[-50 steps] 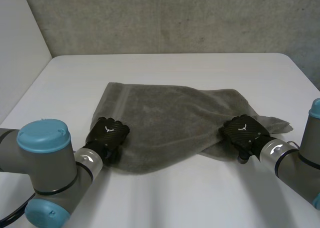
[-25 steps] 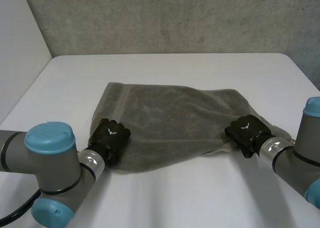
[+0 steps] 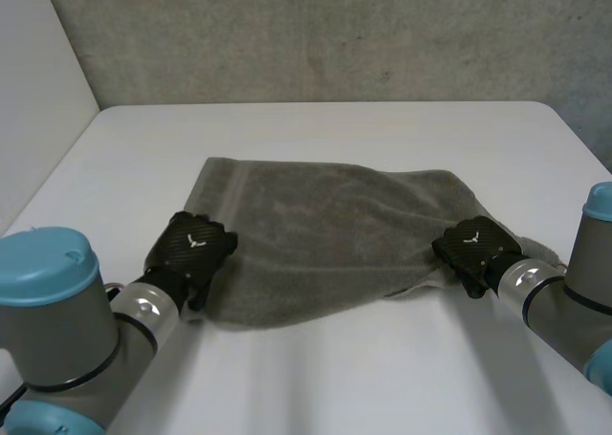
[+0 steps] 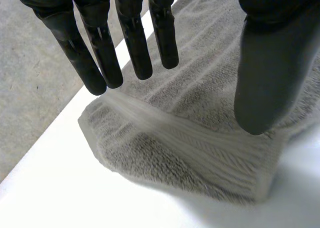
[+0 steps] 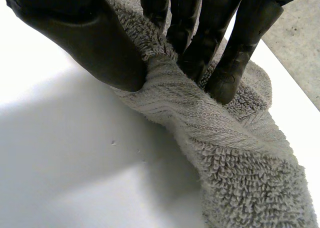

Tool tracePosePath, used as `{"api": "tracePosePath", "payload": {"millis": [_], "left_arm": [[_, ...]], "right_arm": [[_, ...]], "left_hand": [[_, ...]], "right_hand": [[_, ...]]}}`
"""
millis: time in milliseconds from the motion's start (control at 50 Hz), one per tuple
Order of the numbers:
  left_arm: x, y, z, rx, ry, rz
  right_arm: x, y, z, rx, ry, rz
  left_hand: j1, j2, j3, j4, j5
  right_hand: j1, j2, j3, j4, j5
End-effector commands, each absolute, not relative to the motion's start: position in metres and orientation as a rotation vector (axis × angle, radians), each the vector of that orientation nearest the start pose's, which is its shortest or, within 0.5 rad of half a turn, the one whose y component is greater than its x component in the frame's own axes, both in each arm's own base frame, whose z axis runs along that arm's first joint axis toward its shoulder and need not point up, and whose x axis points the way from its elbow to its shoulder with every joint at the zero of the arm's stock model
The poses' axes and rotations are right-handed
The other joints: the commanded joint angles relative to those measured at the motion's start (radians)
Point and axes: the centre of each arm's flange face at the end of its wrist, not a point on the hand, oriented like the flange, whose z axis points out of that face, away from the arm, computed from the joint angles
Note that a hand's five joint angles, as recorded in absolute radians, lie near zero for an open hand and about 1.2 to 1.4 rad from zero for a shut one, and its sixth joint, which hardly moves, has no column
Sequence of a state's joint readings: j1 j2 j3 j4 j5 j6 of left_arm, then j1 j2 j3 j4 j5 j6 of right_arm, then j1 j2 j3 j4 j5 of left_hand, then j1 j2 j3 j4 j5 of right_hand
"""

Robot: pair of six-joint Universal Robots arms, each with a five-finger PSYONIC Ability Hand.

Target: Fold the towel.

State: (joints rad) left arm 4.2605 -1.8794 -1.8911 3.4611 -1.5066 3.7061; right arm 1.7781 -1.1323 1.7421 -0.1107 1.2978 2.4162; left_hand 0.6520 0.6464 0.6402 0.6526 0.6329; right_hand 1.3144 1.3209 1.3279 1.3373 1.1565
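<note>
Towel (image 3: 325, 234) edge perhaps under robot hand (image 3: 470, 249)

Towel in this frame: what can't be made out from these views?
- Head view: the right hand covers the part of the towel that it pinches; the left hand covers the edge beneath it.
- Left wrist view: whether the open left hand touches the towel is unclear.
- Right wrist view: the towel runs off the picture's edge.
</note>
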Motion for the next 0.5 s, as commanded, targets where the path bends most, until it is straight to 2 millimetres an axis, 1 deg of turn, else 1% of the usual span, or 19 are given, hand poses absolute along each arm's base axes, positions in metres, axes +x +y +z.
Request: {"api": "tracePosePath", "payload": {"millis": [20, 140, 180, 280, 460, 500], "left_arm": [[-0.244, -0.212, 0.138, 1.267, 2.228, -1.766], [-0.243, -0.214, 0.132, 1.276, 2.251, -1.746], [-0.244, -0.215, 0.126, 1.296, 2.273, -1.73], [-0.245, -0.215, 0.119, 1.315, 2.29, -1.706], [-0.246, -0.218, 0.121, 1.306, 2.28, -1.723], [-0.247, -0.222, 0.123, 1.297, 2.267, -1.744]], "right_arm": [[0.217, -0.277, 0.133, -1.41, 2.32, -1.649], [0.216, -0.277, 0.133, -1.409, 2.322, -1.647], [0.216, -0.277, 0.133, -1.409, 2.321, -1.65], [0.216, -0.277, 0.134, -1.409, 2.32, -1.654], [0.216, -0.277, 0.133, -1.411, 2.319, -1.65], [0.217, -0.277, 0.133, -1.413, 2.317, -1.651]], "left_hand": [[-0.048, -0.042, -0.036, -0.049, -0.204], [-0.051, -0.045, -0.039, -0.052, -0.206], [-0.051, -0.045, -0.039, -0.052, -0.206], [-0.054, -0.048, -0.042, -0.054, -0.209], [-0.051, -0.045, -0.039, -0.052, -0.206], [-0.039, -0.034, -0.027, -0.04, -0.195]], "right_hand": [[0.082, 0.075, 0.068, 0.059, 0.065], [0.082, 0.075, 0.068, 0.059, 0.065], [0.082, 0.075, 0.068, 0.059, 0.065], [0.082, 0.075, 0.068, 0.059, 0.065], [0.082, 0.075, 0.068, 0.059, 0.065], [0.082, 0.075, 0.068, 0.059, 0.065]]}}
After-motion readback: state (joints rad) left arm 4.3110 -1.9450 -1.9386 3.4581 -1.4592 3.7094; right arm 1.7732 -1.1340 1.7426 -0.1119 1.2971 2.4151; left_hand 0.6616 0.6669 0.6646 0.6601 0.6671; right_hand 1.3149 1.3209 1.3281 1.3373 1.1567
